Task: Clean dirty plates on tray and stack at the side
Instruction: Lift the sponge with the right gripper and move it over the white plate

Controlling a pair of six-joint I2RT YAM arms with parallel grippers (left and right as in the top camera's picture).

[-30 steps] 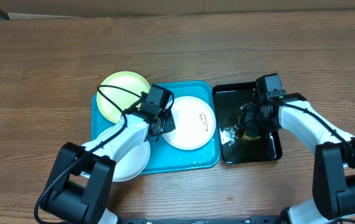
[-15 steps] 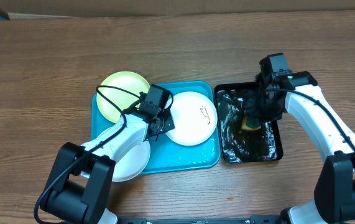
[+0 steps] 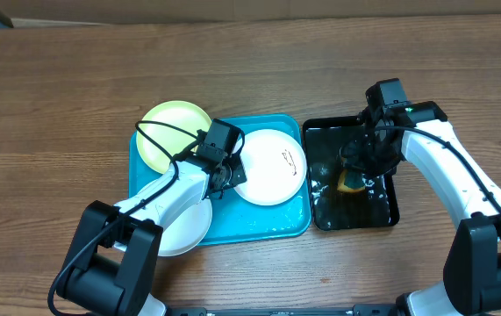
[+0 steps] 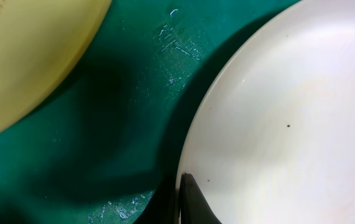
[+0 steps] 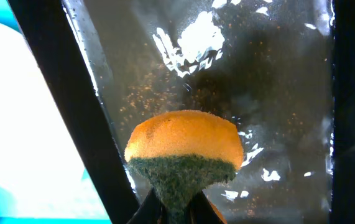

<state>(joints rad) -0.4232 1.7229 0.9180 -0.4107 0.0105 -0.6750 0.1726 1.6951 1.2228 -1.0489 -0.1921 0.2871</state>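
The right wrist and overhead views are revealing the right gripper pinching an orange-green sponge; the left gripper is clamping the round white plate lying flat on the turquoise plastic tray

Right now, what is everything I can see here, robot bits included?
yellow-green plate: one, pale yellow-green, far-left corner of the turquoise tray, overlapping its rim
marked white plate: one, white with dark marks, tray's right half
other white plate: one, white, tray's near-left corner, partly under the left arm
turquoise tray: one, turquoise, mid-table
black tray: one, glossy black, wet, right of the turquoise tray
sponge: one, orange and green, over the black tray
table: one, brown wood
left gripper: one, black, shut on the marked white plate's rim
right gripper: one, black, shut on the sponge
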